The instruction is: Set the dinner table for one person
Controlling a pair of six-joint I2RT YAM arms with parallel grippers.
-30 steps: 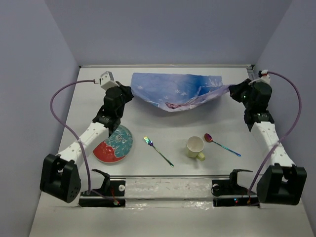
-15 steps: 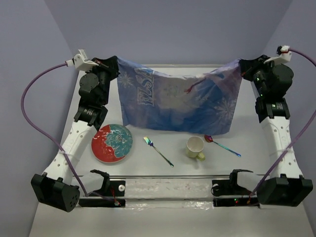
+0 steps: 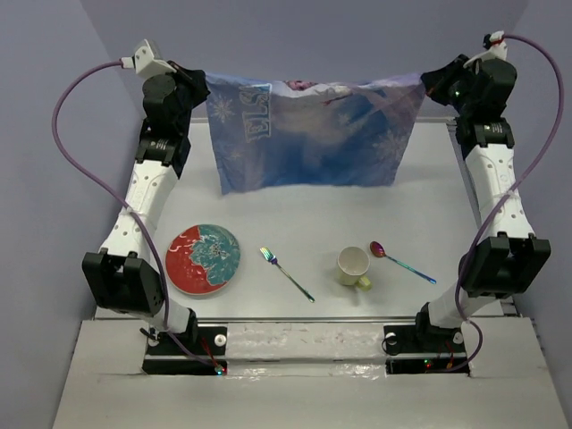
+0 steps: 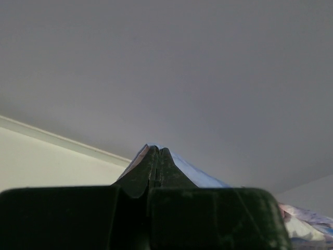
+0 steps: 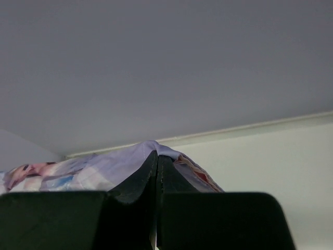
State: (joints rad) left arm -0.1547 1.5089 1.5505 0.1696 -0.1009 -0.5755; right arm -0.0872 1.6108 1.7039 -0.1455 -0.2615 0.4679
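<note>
The blue cartoon-printed placemat (image 3: 308, 134) hangs spread in the air over the far part of the white dinner table (image 3: 304, 210). My left gripper (image 3: 204, 79) is shut on its top left corner (image 4: 156, 147). My right gripper (image 3: 425, 80) is shut on its top right corner (image 5: 153, 146). Both arms are raised high. On the table's near part lie a red and teal plate (image 3: 203, 259), a rainbow fork (image 3: 286, 273), a cream mug (image 3: 354, 266) and a rainbow spoon (image 3: 401, 261).
Purple-grey walls enclose the table on three sides. The arm bases and a metal rail (image 3: 304, 320) run along the near edge. Purple cables (image 3: 76, 107) loop out from both wrists.
Both arms have lifted the placemat from a sagging bundle near the table's far edge and stretched it out flat, higher and farther back.
</note>
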